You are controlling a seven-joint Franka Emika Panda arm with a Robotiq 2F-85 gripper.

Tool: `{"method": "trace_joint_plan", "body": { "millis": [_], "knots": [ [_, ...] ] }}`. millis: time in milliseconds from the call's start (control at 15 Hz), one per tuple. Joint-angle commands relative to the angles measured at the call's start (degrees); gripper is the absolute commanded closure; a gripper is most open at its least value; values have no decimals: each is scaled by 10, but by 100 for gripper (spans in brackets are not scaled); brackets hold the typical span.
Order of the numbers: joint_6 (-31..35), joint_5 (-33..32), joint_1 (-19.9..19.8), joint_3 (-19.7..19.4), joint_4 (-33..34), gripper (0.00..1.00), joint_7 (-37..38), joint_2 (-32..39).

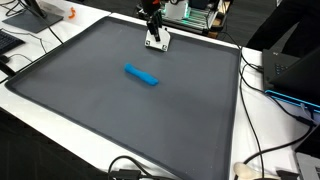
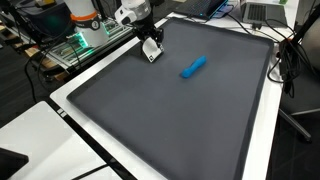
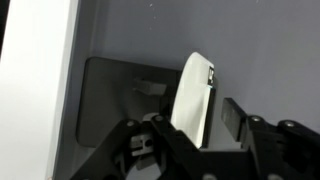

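My gripper (image 1: pixel 154 34) (image 2: pixel 148 42) stands at the far edge of a large dark grey mat (image 1: pixel 100 110) (image 2: pixel 180 120). Its jaws straddle a white flat block (image 1: pixel 157 43) (image 2: pixel 152 54) that stands on edge on the mat. In the wrist view the white block (image 3: pixel 193 95) rises between the fingers of the gripper (image 3: pixel 195 116). The right pad (image 3: pixel 232 118) shows a narrow gap to the block, and the left pad is hidden behind it. A blue bar (image 1: pixel 141 75) (image 2: pixel 193 67) lies flat near the mat's middle, well apart from the gripper.
The mat lies on a white table (image 1: pixel 265 140) (image 3: pixel 40 80). Cables (image 1: pixel 262 160) run along one side. A dark laptop (image 1: pixel 292 62), a rack of electronics (image 1: pixel 195 14) (image 2: pixel 80 45) and an orange item (image 1: pixel 70 14) sit beyond the mat's edges.
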Motion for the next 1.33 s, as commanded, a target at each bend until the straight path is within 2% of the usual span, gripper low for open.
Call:
{"method": "trace_joint_plan", "body": {
  "millis": [0, 67, 133, 200, 333, 400, 467, 600, 667, 1067, 1267],
  "knots": [
    [17, -12, 4, 2, -7, 52, 21, 2],
    [16, -12, 4, 1, -7, 61, 21, 2],
    [17, -13, 4, 1, -7, 57, 22, 1],
    [16, -12, 4, 1, -7, 63, 21, 0],
    [16, -12, 4, 1, -6, 67, 22, 0],
    [16, -13, 4, 1, -6, 78, 22, 0],
    [16, -13, 4, 1, -5, 77, 24, 0],
    [17, -13, 4, 1, -4, 94, 25, 0],
    [20, -14, 4, 1, -2, 98, 27, 0],
    [21, -20, 3, 1, 4, 99, 38, -1],
    [1, -41, 1, -1, 6, 99, 43, -19]
  ]
}}
